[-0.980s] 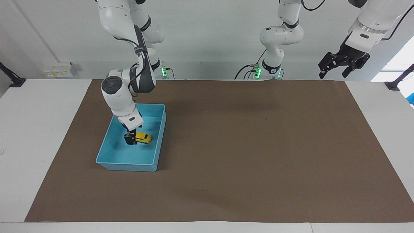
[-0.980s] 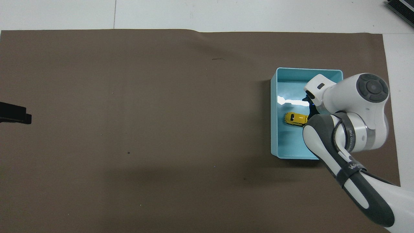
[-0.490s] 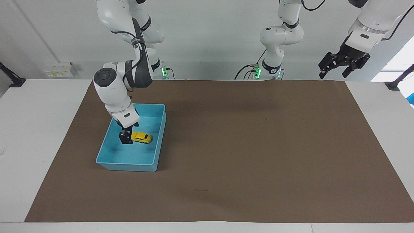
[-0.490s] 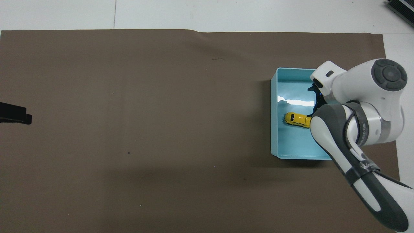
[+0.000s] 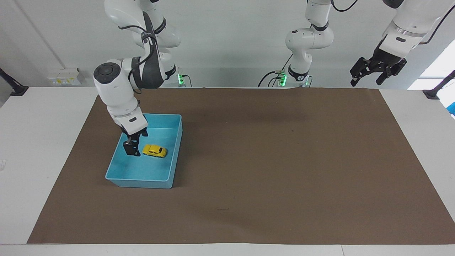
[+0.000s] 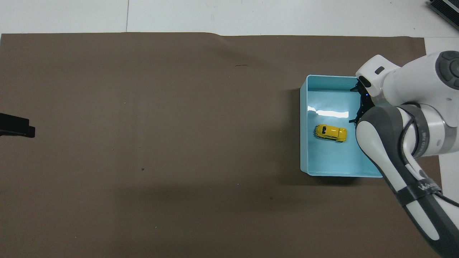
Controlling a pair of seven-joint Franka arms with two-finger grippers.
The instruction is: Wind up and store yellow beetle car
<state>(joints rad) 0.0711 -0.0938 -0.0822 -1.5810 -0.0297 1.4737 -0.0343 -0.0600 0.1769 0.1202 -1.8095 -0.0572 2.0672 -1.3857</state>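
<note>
The yellow beetle car point(image 5: 155, 150) lies on its wheels on the floor of the light blue bin point(image 5: 142, 182), toward the right arm's end of the table. It also shows in the overhead view point(image 6: 331, 133), inside the bin point(image 6: 303, 143). My right gripper point(image 5: 130, 149) is above the bin, apart from the car, open and empty. In the overhead view its arm covers most of the right gripper point(image 6: 359, 107). My left gripper point(image 5: 376, 70) waits open and raised at the left arm's end of the table.
A brown mat point(image 5: 270, 160) covers most of the white table point(image 5: 39, 142). The tip of the left gripper point(image 6: 16, 129) shows at the edge of the overhead view.
My right gripper has drawn away from the car toward the right arm's end of the bin and risen a little. The car stays in the bin. The left arm has not moved.
</note>
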